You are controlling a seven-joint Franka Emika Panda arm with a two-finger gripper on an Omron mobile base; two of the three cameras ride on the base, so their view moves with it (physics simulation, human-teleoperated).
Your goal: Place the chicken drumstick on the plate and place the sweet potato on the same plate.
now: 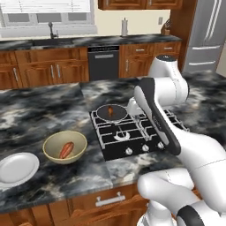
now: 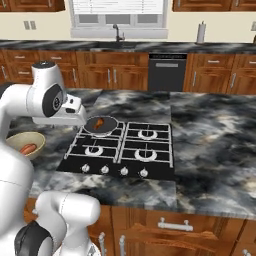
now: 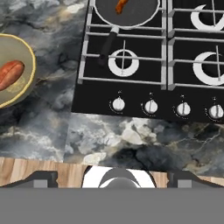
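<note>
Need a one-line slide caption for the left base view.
Drumstick in the pan on the stove, sweet potato in the bowl, plate bare.

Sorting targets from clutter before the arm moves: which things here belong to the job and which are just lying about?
Job:
chicken drumstick, in the pan
sweet potato, in the bowl
plate, bare
gripper, open

Lying about:
pan
tan bowl
stove

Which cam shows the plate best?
Left base view: the plate lies whole and bare at the counter's left edge, beside the tan bowl with the sweet potato. The other two views miss it.
</note>
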